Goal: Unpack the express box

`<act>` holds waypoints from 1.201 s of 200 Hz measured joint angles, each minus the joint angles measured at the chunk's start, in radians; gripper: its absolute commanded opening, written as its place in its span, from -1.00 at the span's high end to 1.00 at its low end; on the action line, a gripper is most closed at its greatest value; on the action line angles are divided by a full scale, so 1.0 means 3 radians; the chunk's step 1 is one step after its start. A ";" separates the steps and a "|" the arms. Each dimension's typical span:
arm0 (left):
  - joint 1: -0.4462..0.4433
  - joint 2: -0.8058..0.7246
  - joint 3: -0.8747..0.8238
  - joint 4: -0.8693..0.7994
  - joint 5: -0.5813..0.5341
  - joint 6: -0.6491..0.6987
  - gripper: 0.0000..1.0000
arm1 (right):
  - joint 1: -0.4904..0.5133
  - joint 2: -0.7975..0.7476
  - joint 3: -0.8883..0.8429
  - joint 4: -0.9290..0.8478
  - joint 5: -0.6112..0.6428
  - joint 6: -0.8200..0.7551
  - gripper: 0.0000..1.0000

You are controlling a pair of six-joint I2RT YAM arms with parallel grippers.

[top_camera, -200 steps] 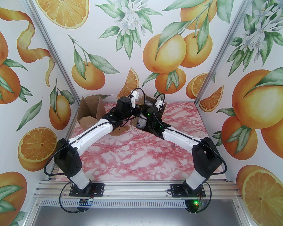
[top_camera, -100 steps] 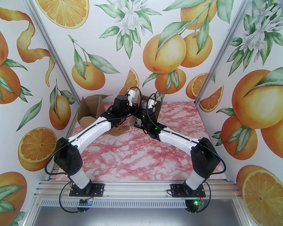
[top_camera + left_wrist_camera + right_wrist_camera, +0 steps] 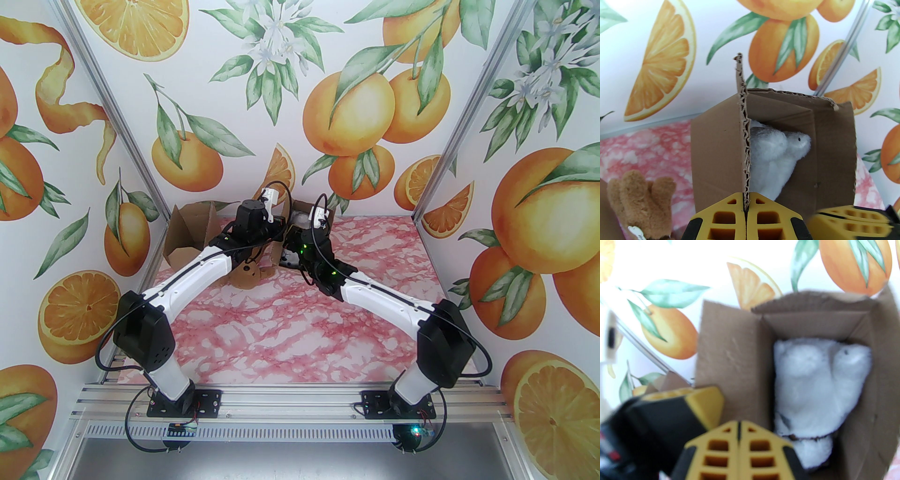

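Observation:
The express box point(image 3: 717, 150) is an open brown carton at the back of the table, its rim point(image 3: 307, 205) showing between the two wrists. A white plush toy point(image 3: 773, 152) point(image 3: 811, 380) lies inside it. My left gripper point(image 3: 745, 206) is shut on the raw edge of the box's flap. My right gripper point(image 3: 739, 425) is shut at the box's near side, beside the left flap point(image 3: 731, 352); I see nothing between its pads. Its fingers point(image 3: 848, 220) appear blurred at the box's lower right corner.
A brown plush toy point(image 3: 639, 194) point(image 3: 246, 276) lies on the pink marbled table point(image 3: 290, 337) just left of the box. A second open cardboard box point(image 3: 190, 239) stands at the back left by the wall. Printed walls close in at the back and on both sides.
Both wrists and the box have shifted left and towards the back wall. The right gripper has closed. More of the brown plush toy shows under the left arm.

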 measured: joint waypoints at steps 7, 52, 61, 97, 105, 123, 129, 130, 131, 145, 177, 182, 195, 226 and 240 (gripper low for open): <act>0.0006 0.0000 0.0000 -0.0001 -0.0014 -0.0013 1.00 | 0.0005 -0.0018 0.0006 -0.0005 -0.0005 -0.0008 1.00; 0.0018 0.0000 0.0000 0.0009 0.0024 -0.0048 1.00 | -0.0047 -0.0109 -0.0015 -0.0113 0.0069 -0.0023 0.80; 0.0017 -0.0001 0.0001 0.0014 0.0046 -0.0062 1.00 | -0.0111 -0.0140 -0.0057 -0.0118 0.0066 0.0019 0.64; -0.0037 -0.0023 -0.0033 0.0081 0.0109 -0.0057 1.00 | -0.0439 -0.0159 -0.0187 -0.0085 -0.0107 0.0048 0.22; -0.0065 -0.0031 -0.0038 0.0090 0.0114 -0.0034 1.00 | -0.0488 -0.0151 -0.0191 -0.0081 -0.0148 0.0047 0.15; -0.0144 -0.0070 -0.0072 0.0118 0.0116 -0.0005 1.00 | -0.0552 -0.0128 -0.0191 -0.0009 -0.0233 0.0043 0.00; -0.0169 -0.0085 -0.0089 0.0134 0.0116 -0.0001 1.00 | -0.0557 -0.0114 -0.0191 0.0027 -0.0251 0.0037 -0.04; -0.0174 -0.0089 -0.0094 0.0135 0.0116 0.0000 1.00 | -0.0557 -0.0113 -0.0191 0.0034 -0.0252 0.0041 -0.04; -0.0177 -0.0090 -0.0095 0.0135 0.0116 0.0001 1.00 | -0.0556 -0.0111 -0.0191 0.0039 -0.0257 0.0031 -0.05; -0.0229 -0.0106 -0.0111 0.0139 0.0121 0.0004 1.00 | -0.0556 -0.0071 -0.0189 0.0085 -0.0289 0.0014 -0.20; -0.0298 -0.0108 -0.0114 0.0144 0.0109 0.0037 1.00 | -0.0562 0.0066 -0.0123 0.0061 -0.0280 0.0083 -0.41; -0.0299 -0.0108 -0.0114 0.0150 0.0112 0.0052 1.00 | -0.0570 0.0086 -0.0114 0.0041 -0.0267 0.0100 -0.42; -0.0320 -0.0108 -0.0114 0.0151 0.0107 0.0069 1.00 | -0.0571 0.0112 -0.0108 0.0013 -0.0219 0.0146 -0.41; -0.0351 -0.0109 -0.0120 0.0160 0.0065 0.0083 1.00 | -0.0568 0.0112 -0.0113 -0.0061 -0.0047 0.0249 -0.37; -0.0362 -0.0111 -0.0121 0.0174 0.0056 0.0086 1.00 | -0.0568 0.0093 -0.0179 -0.0048 0.0023 0.0294 -0.35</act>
